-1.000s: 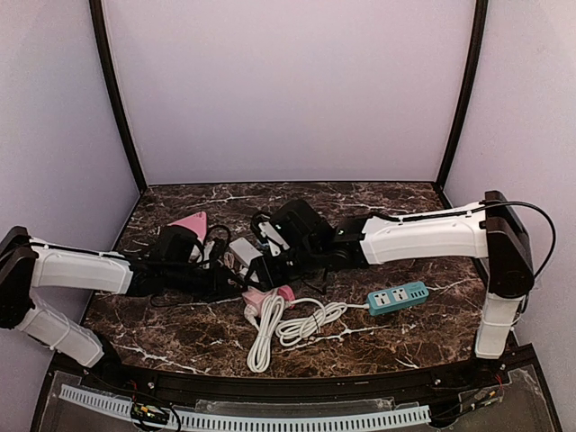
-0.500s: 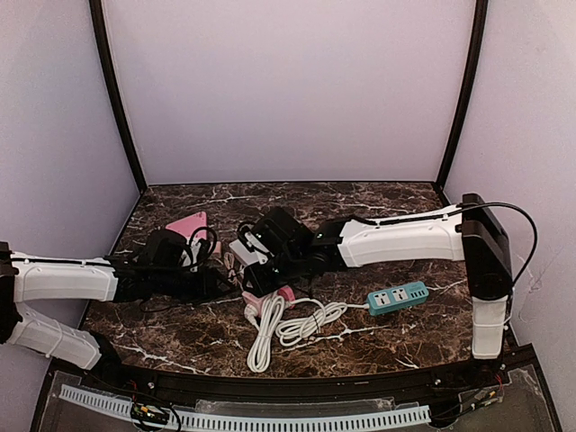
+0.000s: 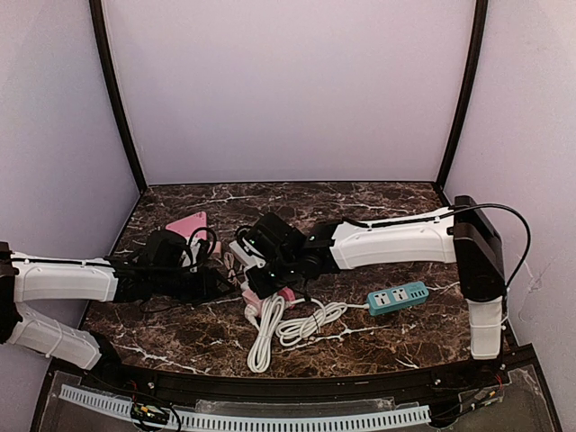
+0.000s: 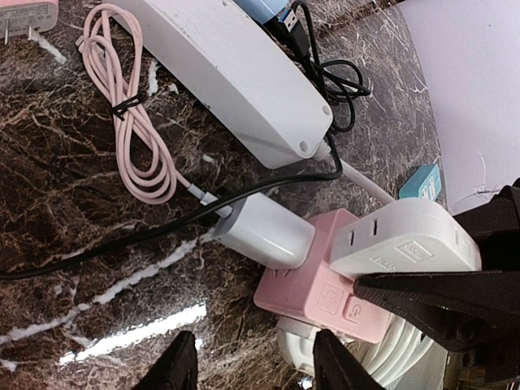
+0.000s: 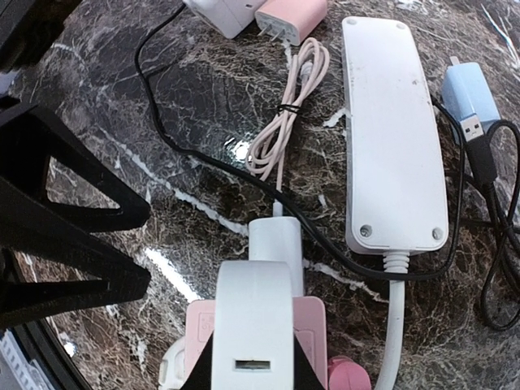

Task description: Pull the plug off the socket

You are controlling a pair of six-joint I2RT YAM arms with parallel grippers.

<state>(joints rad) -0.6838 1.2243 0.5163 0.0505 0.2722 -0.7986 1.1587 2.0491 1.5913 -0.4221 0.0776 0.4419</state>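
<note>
— Any writing to read off?

— Hardly. There's a small grey stamp on the face of the plug (image 4: 406, 240) and a mark on the pink socket (image 4: 313, 292), both too small to make out. No brand that I can read.

— Give me a count, then.

— Two arms, both stretched low over the worktop (image 3: 360, 202). Three socket units: the pink one, a long white power strip (image 5: 394, 130) and a teal power strip (image 3: 397, 297) nearer the right edge. Two things are plugged into the pink one: the big white plug and a small white adapter (image 4: 266, 231) right beside it. There's one coiled pink cable (image 5: 284, 126), two bundled white cords (image 3: 288, 322) toward the near edge, and one blue adapter (image 5: 470, 93) by the white strip.

— And the arms?

— The right arm (image 3: 396, 241) reaches across from the right edge, nearly level, wrist dipped. The right gripper (image 5: 253, 366) is clamped tight on the plug, one finger on each side of it. The left arm (image 3: 63, 274) comes in flat from the left edge. The left gripper (image 4: 256, 370) is parted partway and grips nothing, fingers just short of the socket.

— Where's the plug?

— Seated in the pink socket, left of the worktop's middle, toward the near edge.
</note>
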